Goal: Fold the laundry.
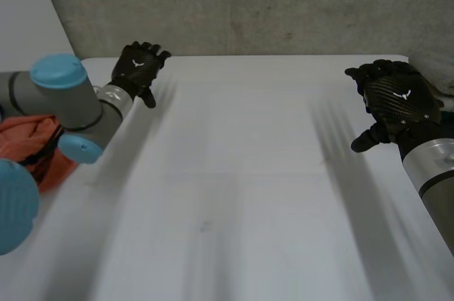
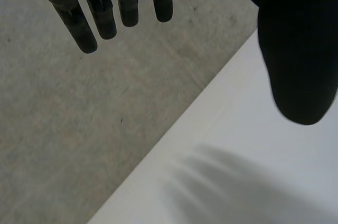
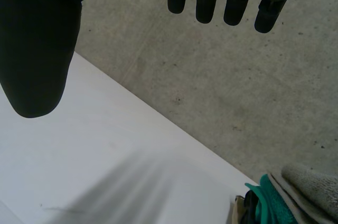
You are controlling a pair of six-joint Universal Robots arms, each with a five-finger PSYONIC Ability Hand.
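Two hands, both empty. The left hand [image 1: 138,68] hangs over the far left corner of the table [image 1: 234,194]. Its own wrist view shows the fingers [image 2: 100,18] straight and spread and the thumb [image 2: 298,49] out to the side, with nothing between them. The right hand [image 1: 397,99] is over the far right edge and looks the same: fingers [image 3: 235,2] loose and straight, thumb apart, holding nothing.

So where's the laundry? Not in the middle of the table, that part is bare. There's an orange cloth [image 1: 32,141] bunched up at the left side, tucked behind the left arm [image 1: 67,95]. I honestly can't tell if it's on the table or just off it. In the right wrist view there's a pile of clothes [image 3: 269,203] with teal, grey and something dark in it, on the table's corner and well beyond the right fingertips. Beyond the table edge it's all concrete floor [image 1: 248,3].

My guess is folding is well under way, and the next job is getting one more piece onto the table.

What I'd worry about:
- The pile is a neat folded stack, so a grab there could bring up several pieces at once, or drag the rest onto the floor.
- The orange cloth sits right against the left arm, so reaching for it looks awkward, and the elbow could shove it off the side.
- Both hands are at the edge, so a sloppy pinch could let cloth slide off.
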